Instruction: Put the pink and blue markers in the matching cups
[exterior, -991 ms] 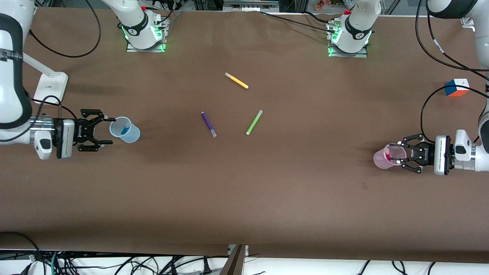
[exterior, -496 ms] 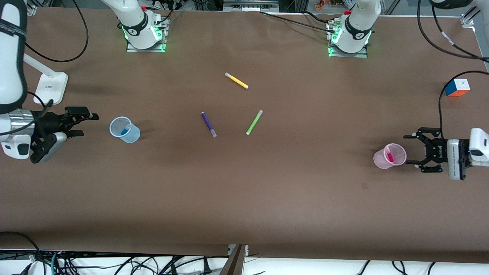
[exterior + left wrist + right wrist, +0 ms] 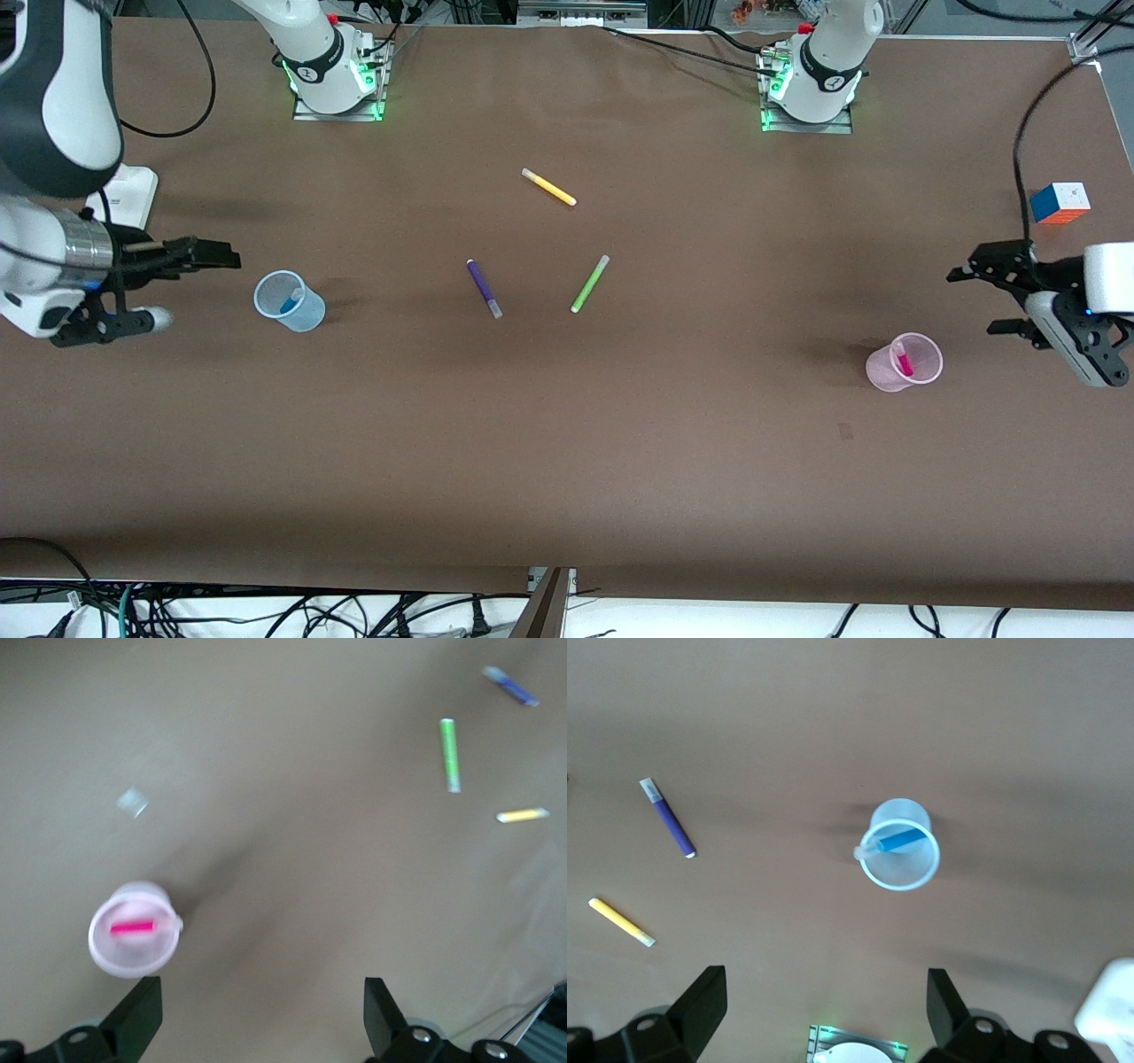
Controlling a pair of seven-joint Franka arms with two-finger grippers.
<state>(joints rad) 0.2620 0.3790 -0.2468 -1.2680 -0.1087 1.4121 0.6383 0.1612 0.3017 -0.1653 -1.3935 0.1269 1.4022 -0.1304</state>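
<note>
The pale blue cup (image 3: 307,313) stands upright toward the right arm's end of the table, with the blue marker (image 3: 288,303) leaning inside it. The pale pink cup (image 3: 881,374) stands upright toward the left arm's end, with the pink marker (image 3: 903,362) inside it. My right gripper (image 3: 195,288) is open and empty, raised beside the blue cup and clear of it. My left gripper (image 3: 973,302) is open and empty, raised beside the pink cup and clear of it. The left wrist view shows the pink cup (image 3: 113,957) with its marker (image 3: 133,927); the right wrist view shows the blue cup (image 3: 908,875) with its marker (image 3: 902,841).
A purple marker (image 3: 484,288), a lime-green marker (image 3: 589,283) and a yellow marker (image 3: 548,187) lie in the middle of the table. A colour cube (image 3: 1060,202) sits near the left arm's end. A white block (image 3: 120,202) lies near the right arm's end.
Both grippers have drawn back from their cups and risen. The left gripper, at the pink cup's rim a second ago, is now clear of it. Cups and markers have not moved.
</note>
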